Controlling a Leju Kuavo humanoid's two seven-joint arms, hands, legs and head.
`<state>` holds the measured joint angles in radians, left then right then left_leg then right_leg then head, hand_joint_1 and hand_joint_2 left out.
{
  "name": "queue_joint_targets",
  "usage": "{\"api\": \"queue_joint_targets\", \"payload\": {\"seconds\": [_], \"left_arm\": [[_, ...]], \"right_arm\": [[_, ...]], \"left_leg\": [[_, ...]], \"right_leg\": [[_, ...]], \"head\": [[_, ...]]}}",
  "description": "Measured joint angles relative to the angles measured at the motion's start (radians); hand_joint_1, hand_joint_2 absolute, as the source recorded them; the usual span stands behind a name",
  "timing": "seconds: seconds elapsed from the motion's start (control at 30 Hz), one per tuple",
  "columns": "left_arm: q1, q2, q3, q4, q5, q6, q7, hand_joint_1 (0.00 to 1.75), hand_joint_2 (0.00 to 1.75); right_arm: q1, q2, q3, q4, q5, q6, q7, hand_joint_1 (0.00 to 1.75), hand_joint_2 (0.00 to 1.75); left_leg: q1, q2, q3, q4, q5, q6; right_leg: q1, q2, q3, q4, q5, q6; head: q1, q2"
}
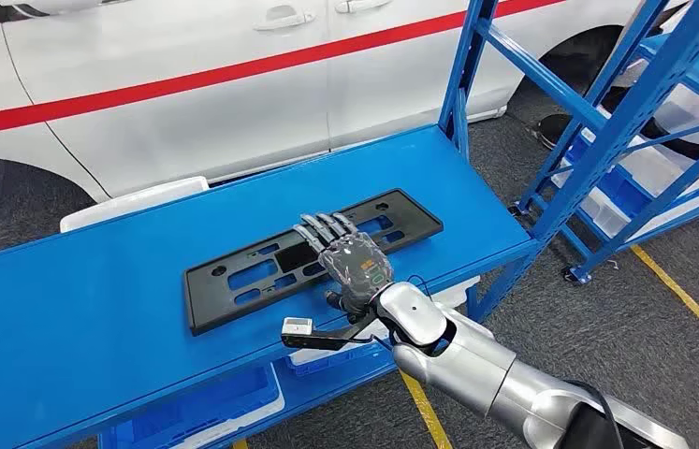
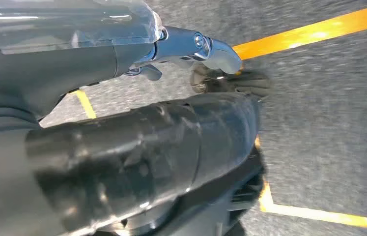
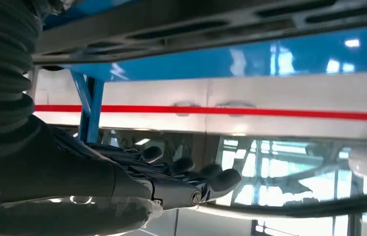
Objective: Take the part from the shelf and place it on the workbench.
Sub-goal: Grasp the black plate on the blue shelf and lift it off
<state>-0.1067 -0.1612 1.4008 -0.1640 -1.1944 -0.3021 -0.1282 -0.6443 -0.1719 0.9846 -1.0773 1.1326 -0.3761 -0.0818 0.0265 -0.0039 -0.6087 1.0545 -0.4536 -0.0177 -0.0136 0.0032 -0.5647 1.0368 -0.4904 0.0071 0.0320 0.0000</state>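
The part [image 1: 291, 257] is a flat black plate frame with slots, lying across the blue top shelf [image 1: 93, 309]. My right hand [image 1: 350, 262] is stretched palm down over its near edge and middle, with the fingers [image 1: 325, 227] spread above the part. In the right wrist view the fingers [image 3: 171, 177] are extended, with a gap between them and the part [image 3: 181, 29], and the hand holds nothing. In the left wrist view my left hand [image 2: 191, 46] hangs over the grey floor and holds nothing.
A white car with a red stripe [image 1: 186, 84] stands just behind the shelf. Blue uprights [image 1: 462, 84] rise at the shelf's right end, and a second blue rack [image 1: 626, 122] stands further right. Blue bins [image 1: 205, 412] sit on the lower level. Yellow lines [image 1: 691, 299] mark the floor.
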Motion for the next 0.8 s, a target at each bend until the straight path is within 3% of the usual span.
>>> {"api": "queue_joint_targets", "payload": {"seconds": [0.07,0.13,0.2,0.3,0.33,0.37,0.4,0.47,0.5,0.57,0.6,0.63,0.7,0.73,0.77,0.8], "left_arm": [[-0.001,0.0,0.0,0.0,0.0,0.0,0.001,0.0,0.0],[-0.001,0.0,0.0,0.0,0.0,0.0,0.002,0.0,0.0],[0.0,0.0,0.0,0.0,0.0,0.0,0.002,0.0,0.0],[-0.002,0.001,0.0,0.0,0.002,0.0,0.002,0.0,0.0],[-0.002,0.001,0.0,0.0,0.002,0.0,0.002,0.0,0.0],[-0.002,0.001,0.0,0.0,0.002,-0.001,0.002,0.0,0.0],[-0.001,0.001,0.0,0.0,0.002,-0.001,0.002,0.0,0.0],[0.0,-0.004,0.0,0.001,0.002,-0.002,0.002,0.0,0.0],[0.0,-0.005,0.0,0.002,0.002,-0.003,0.002,0.0,0.0],[-0.001,-0.01,0.0,0.005,0.002,-0.005,0.002,0.0,0.0],[-0.003,-0.009,0.0,0.005,0.001,-0.005,0.002,0.0,0.0],[-0.004,-0.009,0.0,0.006,0.002,-0.005,0.002,0.0,0.0],[-0.005,-0.009,0.0,0.006,0.005,-0.002,-0.002,0.0,0.0],[-0.005,-0.009,0.0,0.006,0.01,0.001,-0.005,0.0,0.0],[-0.006,-0.009,0.0,0.006,0.015,0.006,-0.01,0.0,0.0],[-0.006,-0.009,0.0,0.006,0.021,0.011,-0.015,0.0,0.0]], "right_arm": [[0.0,0.0,0.0,0.003,0.002,0.0,0.0,0.0,1.75],[-0.001,0.0,-0.001,0.016,0.008,0.0,0.001,0.0,1.75],[-0.006,0.0,-0.001,0.039,0.015,0.0,0.002,0.0,1.75],[-0.011,0.001,-0.002,0.086,0.018,0.0,0.001,0.0,1.75],[-0.012,0.002,-0.002,0.105,0.02,0.001,0.0,0.0,1.75],[-0.012,0.005,-0.002,0.126,0.024,0.004,-0.001,0.0,1.75],[-0.015,0.009,-0.001,0.148,0.029,0.01,-0.002,0.0,1.75],[-0.028,0.018,-0.001,0.194,0.041,0.024,-0.002,0.0,1.75],[-0.036,0.024,-0.001,0.215,0.046,0.03,-0.002,0.0,1.75],[-0.051,0.038,0.0,0.258,0.054,0.038,-0.004,0.0,1.75],[-0.058,0.047,0.0,0.278,0.057,0.042,-0.005,0.32,1.75],[-0.066,0.057,0.001,0.298,0.059,0.048,-0.006,0.65,1.75],[-0.077,0.076,0.005,0.339,0.062,0.063,-0.005,1.29,1.75],[-0.08,0.085,0.007,0.358,0.062,0.068,-0.005,1.29,1.75],[-0.083,0.093,0.008,0.378,0.059,0.071,-0.005,1.29,1.75],[-0.085,0.101,0.008,0.395,0.056,0.072,-0.005,1.4,1.75]], "left_leg": [[-0.001,-0.002,-0.003,-0.001,-0.004,0.011],[-0.001,-0.003,0.0,-0.005,-0.01,0.03],[0.0,-0.003,0.009,-0.008,-0.014,0.042],[-0.007,-0.004,0.017,-0.009,-0.021,0.055],[-0.011,-0.005,0.02,-0.009,-0.024,0.058],[-0.016,-0.006,0.025,-0.009,-0.028,0.061],[-0.021,-0.008,0.031,-0.009,-0.032,0.063],[-0.027,-0.009,0.046,-0.012,-0.04,0.064],[-0.027,-0.01,0.051,-0.015,-0.043,0.063],[-0.019,-0.007,0.055,-0.021,-0.046,0.055],[-0.017,-0.006,0.059,-0.028,-0.045,0.05],[-0.016,-0.003,0.065,-0.035,-0.042,0.05],[-0.018,-0.002,0.081,-0.052,-0.04,0.051],[-0.019,-0.002,0.086,-0.055,-0.04,0.052],[-0.019,-0.002,0.09,-0.057,-0.043,0.051],[-0.019,-0.002,0.093,-0.058,-0.044,0.05]], "right_leg": [[0.0,0.0,-0.001,-0.001,0.001,0.002],[-0.001,-0.001,-0.001,0.002,-0.005,0.008],[-0.003,-0.002,-0.021,0.051,-0.031,0.013],[-0.001,-0.003,-0.131,0.243,-0.099,0.016],[0.001,-0.003,-0.163,0.285,-0.101,0.012],[0.004,-0.003,-0.177,0.289,-0.081,0.006],[0.008,-0.003,-0.172,0.257,-0.045,-0.004],[0.024,-0.002,-0.125,0.127,0.039,-0.04],[0.032,-0.002,-0.103,0.073,0.063,-0.058],[0.048,-0.002,-0.077,0.022,0.068,-0.083],[0.053,-0.002,-0.068,0.006,0.069,-0.086],[0.053,-0.001,-0.058,-0.008,0.07,-0.079],[0.047,-0.001,-0.039,-0.033,0.072,-0.049],[0.045,0.0,-0.033,-0.038,0.072,-0.034],[0.045,0.0,-0.03,-0.039,0.069,-0.028],[0.045,0.0,-0.028,-0.038,0.067,-0.03]], "head": [[0.001,0.0],[0.002,0.0],[0.002,0.0],[0.002,0.0],[0.002,0.0],[0.002,0.0],[0.002,0.0],[0.001,0.0],[-0.001,0.0],[-0.001,0.0],[0.0,0.0],[0.001,0.0],[0.001,0.0],[0.001,0.0],[0.001,0.0],[0.002,0.0]]}}
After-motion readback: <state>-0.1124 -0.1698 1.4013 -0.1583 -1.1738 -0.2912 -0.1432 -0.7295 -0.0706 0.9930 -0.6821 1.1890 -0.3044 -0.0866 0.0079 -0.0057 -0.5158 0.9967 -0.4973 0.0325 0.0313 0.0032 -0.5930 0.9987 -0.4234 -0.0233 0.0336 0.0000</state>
